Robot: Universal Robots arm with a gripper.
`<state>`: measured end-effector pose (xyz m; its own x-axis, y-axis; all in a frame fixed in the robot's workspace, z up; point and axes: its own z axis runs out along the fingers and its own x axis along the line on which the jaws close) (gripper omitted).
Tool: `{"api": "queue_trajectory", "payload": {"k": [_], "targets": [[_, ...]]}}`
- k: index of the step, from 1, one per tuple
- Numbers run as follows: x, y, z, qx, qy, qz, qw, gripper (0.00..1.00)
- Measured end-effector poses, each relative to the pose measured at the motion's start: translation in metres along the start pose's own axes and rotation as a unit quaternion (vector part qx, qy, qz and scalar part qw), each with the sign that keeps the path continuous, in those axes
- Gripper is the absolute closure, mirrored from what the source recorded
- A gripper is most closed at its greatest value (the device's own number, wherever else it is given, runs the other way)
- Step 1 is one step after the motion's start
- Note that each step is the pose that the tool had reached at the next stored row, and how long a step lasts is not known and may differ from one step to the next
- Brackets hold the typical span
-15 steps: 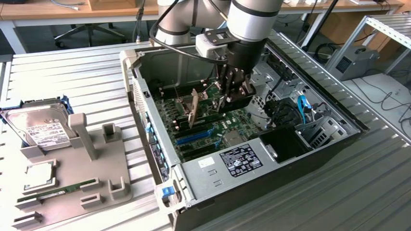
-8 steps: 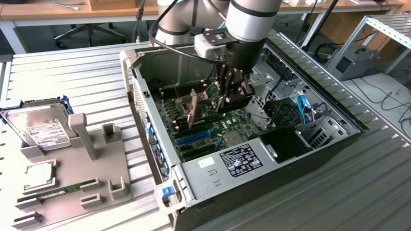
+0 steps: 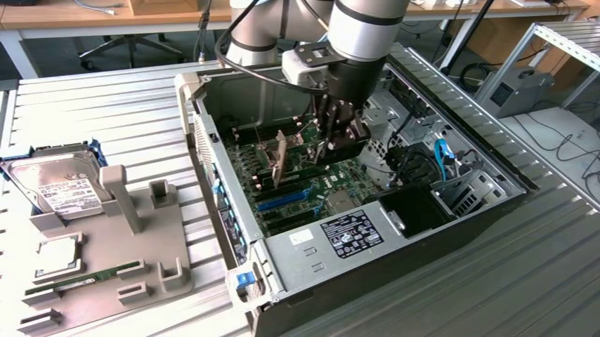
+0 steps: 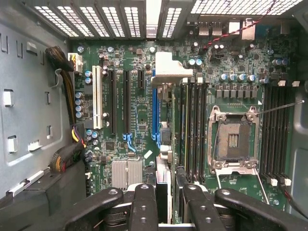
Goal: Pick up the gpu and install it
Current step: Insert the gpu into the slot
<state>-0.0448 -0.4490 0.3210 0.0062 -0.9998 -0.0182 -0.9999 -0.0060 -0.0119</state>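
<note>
— Inside the open computer case (image 3: 232,247), what does the gripper (image 4: 168,195) have?

— It is clamped on the gpu (image 4: 167,72). From the wrist view the card is seen edge-on between the black fingers (image 4: 143,202), with its pale metal end bracket toward the vented rear wall of the case.

— Where does the card sit over the motherboard (image 4: 139,120)?

— Upright, just beside the blue slot (image 4: 155,113), between the black slots and the long memory slots. The bare CPU socket (image 4: 233,142) lies farther off on that side. Whether the card's edge is seated in a slot, I cannot tell.

— And outside the case?

— On the exterior view's left, a grey holder (image 3: 161,242) rests on the ribbed table (image 3: 103,98). A hard drive (image 3: 58,184) with a white label lies at its far end, and a thin green RAM stick (image 3: 84,277) at its near end, both well apart from the arm.
</note>
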Motion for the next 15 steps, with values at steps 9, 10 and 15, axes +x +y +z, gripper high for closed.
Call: {"api": "queue_trajectory", "payload": {"k": [9, 10, 15], "targets": [[0.0000, 0.0024, 0.0001, 0.0000, 0.0000, 0.000, 1.0000, 0.74], [0.0000, 0.0027, 0.0001, 0.0000, 0.0000, 0.000, 1.0000, 0.74], [0.0000, 0.0036, 0.0001, 0.0000, 0.0000, 0.000, 1.0000, 0.74]]}}
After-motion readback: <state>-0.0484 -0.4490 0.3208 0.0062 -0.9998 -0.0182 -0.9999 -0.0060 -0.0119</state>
